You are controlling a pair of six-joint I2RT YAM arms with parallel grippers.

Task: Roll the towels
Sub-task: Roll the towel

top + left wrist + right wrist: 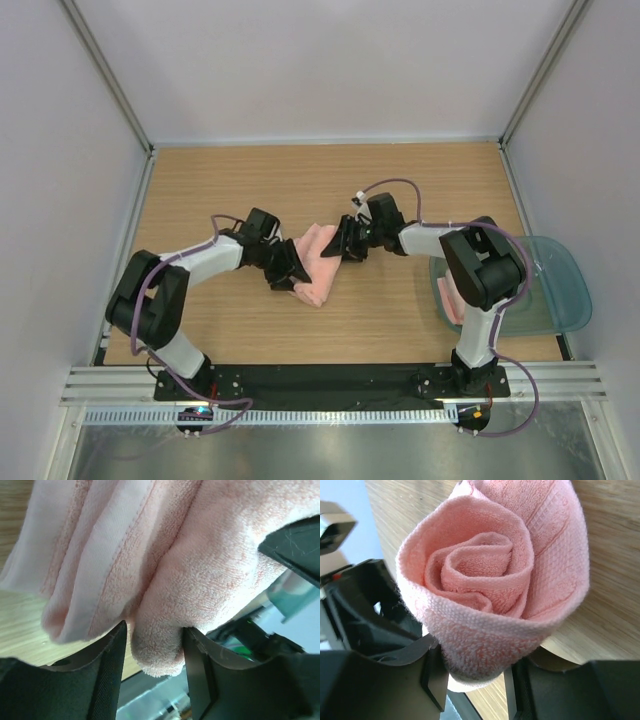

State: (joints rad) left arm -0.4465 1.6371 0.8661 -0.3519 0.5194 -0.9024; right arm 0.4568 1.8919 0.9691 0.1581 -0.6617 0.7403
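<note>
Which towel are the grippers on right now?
The rolled towel mid-table, with the left gripper and right gripper at its ends. The other towel lies in the tray.

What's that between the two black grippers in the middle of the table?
A rolled pink towel; the right gripper pinches an end and the left gripper is opening around the other. The top view shows it best.

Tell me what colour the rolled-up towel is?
The towel is salmon pink, clearest in the right wrist view.

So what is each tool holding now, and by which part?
Only the right tool holds the rolled towel, by the spiral end; the left tool is opening around a fold.
</note>
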